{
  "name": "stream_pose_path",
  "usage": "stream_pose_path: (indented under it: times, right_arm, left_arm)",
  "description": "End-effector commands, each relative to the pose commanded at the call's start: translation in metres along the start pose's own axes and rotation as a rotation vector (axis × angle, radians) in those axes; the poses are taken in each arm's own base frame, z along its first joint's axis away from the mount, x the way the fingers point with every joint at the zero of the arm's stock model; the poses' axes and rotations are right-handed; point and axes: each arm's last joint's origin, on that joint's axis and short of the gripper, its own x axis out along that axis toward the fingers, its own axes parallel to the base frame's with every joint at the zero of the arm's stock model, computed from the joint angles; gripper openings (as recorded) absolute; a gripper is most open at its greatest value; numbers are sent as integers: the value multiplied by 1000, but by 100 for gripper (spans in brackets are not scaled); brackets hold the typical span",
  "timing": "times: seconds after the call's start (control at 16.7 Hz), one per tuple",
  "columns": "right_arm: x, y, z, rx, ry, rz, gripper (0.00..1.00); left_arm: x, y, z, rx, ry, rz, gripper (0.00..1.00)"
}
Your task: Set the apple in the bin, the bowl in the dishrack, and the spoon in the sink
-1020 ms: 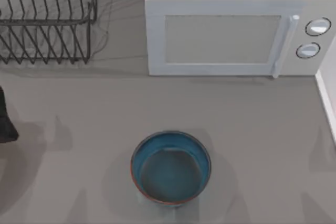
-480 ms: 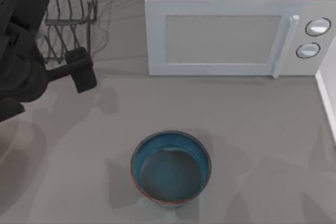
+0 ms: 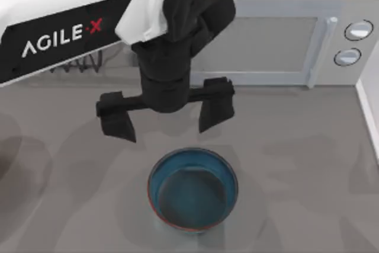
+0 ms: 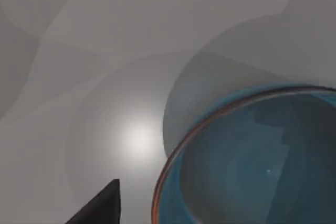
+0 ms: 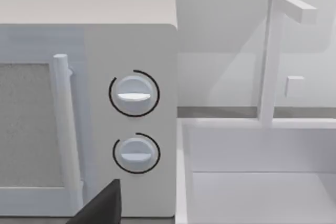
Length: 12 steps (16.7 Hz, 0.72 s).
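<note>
The white left arm bears the lettering "AGILE·X" in white on a black panel. Its left gripper hangs spread wide, holding nothing, just behind the one bowl, which sits near the table's front edge with nothing in it. The microwave carries two round knobs, and beside it lies a white sink

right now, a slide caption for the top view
Left gripper, fingers spread, above the glossy teal-blue bowl before the white microwave.
</note>
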Motion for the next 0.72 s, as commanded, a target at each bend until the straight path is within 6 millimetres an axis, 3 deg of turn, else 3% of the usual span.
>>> stream_pose_path:
  times: [0.18,0.36,0.72]
  right_arm:
    - [0,0,0,0,0,0,100]
    - [0,0,0,0,0,0,100]
    - [0,0,0,0,0,0,100]
  left_arm:
    - [0,-50,-25,89,39,7,100]
    - [-5,-80,-48,156,52,-6,100]
    - [-10,-87,-56,177,52,-17,100]
